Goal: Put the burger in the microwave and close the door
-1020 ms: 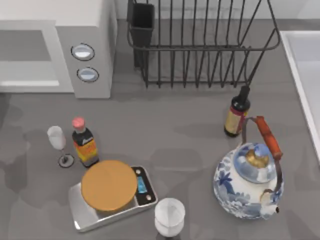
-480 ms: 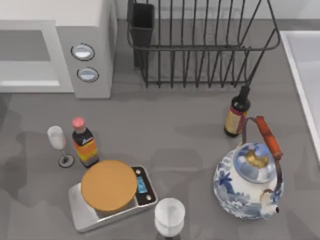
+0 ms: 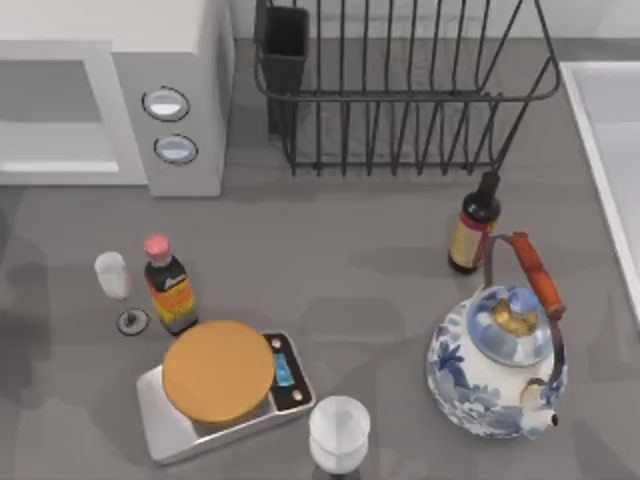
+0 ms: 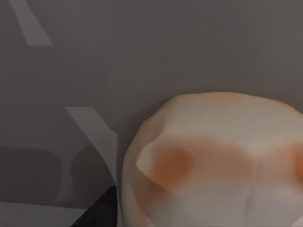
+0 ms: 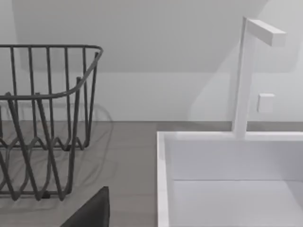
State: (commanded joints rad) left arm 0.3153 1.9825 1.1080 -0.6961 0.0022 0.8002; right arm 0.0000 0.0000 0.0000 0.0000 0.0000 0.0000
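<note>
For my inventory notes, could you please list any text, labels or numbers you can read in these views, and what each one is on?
No text can be read.
Red-capped bottle: orange label, print too blurred.
Dark bottle: yellow label, print too blurred.
Scale: blue display, no digits legible.
Microwave: two dials, no markings legible.

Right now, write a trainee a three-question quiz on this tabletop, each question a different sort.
1. True or false: the orange disc lies on the kitchen scale.
2. Which stands nearest the blue-and-white teapot? A) wine glass B) dark sauce bottle C) red-capped bottle
3. Fill in: the left wrist view looks closely at the pale, orange-tinged ____.

Key: 1 true; 2 B; 3 burger. The microwave sits at the table's far left, beside the black dish rack.
</note>
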